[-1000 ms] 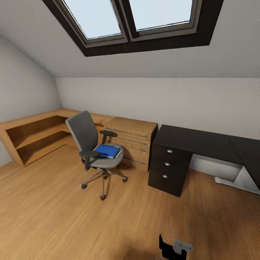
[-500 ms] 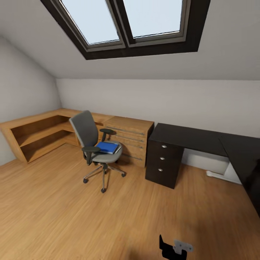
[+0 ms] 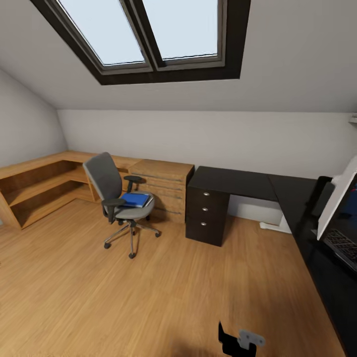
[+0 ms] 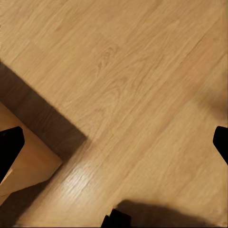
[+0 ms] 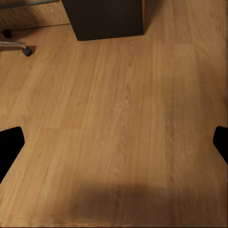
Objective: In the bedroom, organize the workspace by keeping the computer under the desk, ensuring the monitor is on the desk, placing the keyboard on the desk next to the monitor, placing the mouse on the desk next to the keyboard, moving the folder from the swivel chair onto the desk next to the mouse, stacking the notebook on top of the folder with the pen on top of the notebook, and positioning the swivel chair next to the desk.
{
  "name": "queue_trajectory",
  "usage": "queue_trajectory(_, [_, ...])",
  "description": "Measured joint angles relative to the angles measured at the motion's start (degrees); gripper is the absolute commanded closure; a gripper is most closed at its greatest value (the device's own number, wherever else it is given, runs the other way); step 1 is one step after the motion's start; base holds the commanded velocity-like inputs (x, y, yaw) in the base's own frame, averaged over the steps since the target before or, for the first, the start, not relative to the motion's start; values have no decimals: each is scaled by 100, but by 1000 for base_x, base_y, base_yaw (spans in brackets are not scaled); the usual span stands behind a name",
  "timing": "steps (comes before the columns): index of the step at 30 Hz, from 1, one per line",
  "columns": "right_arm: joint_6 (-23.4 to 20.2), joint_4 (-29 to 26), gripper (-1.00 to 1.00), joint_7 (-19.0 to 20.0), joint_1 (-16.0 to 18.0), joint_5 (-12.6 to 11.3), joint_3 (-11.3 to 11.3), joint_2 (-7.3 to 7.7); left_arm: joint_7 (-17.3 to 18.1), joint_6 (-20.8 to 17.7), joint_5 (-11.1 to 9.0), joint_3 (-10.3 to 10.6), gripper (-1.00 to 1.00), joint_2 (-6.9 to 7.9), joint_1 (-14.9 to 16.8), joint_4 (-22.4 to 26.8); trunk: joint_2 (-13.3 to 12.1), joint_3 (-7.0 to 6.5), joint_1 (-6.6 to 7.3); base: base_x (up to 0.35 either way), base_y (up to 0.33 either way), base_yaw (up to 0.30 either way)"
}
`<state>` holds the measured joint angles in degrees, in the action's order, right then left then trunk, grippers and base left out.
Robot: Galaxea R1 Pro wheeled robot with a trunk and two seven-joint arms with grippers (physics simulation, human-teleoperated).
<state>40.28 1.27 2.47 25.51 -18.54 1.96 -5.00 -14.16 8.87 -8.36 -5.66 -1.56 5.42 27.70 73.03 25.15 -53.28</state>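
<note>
The swivel chair (image 3: 116,201), grey with black armrests, stands on the wood floor left of the desk (image 3: 233,181). The blue folder (image 3: 135,199) lies flat on its seat. The desk's black top runs right and turns toward me along the right edge. There the monitor (image 3: 338,201) shows its light back, tilted, with the keyboard (image 3: 342,243) at its foot. My left gripper (image 4: 114,145) is open over bare floor. My right gripper (image 5: 114,142) is open over the floor too, short of the drawer unit (image 5: 104,19), and holds nothing.
A light-wood drawer cabinet (image 3: 164,188) and low open shelves (image 3: 34,186) line the back wall left of the desk. A chair castor (image 5: 27,51) shows near the drawer unit. A light-wood corner (image 4: 23,166) lies close to the left gripper. A skylight sits overhead.
The whole picture has shifted: the camera has turned right and pulled back. Chair and desk now sit further left and smaller, and the monitor and keyboard have come into view.
</note>
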Motion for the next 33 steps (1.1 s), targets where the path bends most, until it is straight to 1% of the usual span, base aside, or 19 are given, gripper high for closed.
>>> queue_trajectory(6, [-1,0,-100,0,0,-1,-1,0,-10,0,0,0,-100,0,0,0,-241,-108,132,-339,-71,-8])
queue_trajectory(18, [5,-1,-100,0,0,-1,-4,0,-4,-5,3,3,-100,-9,0,-1,-722,-323,395,-339,-136,-2])
queue_trajectory(21, [8,0,-100,1,0,-1,-1,0,5,-7,12,7,-100,-28,1,-2,-843,-377,461,-339,-142,-136])
queue_trajectory(25, [7,0,-100,5,-1,-1,1,0,7,-7,16,11,-100,-33,1,-3,-844,-378,463,-267,-119,-221])
queue_trajectory(33, [0,0,-100,8,-1,1,3,0,45,10,9,14,-100,-29,1,-7,-844,-378,466,-45,-21,-262])
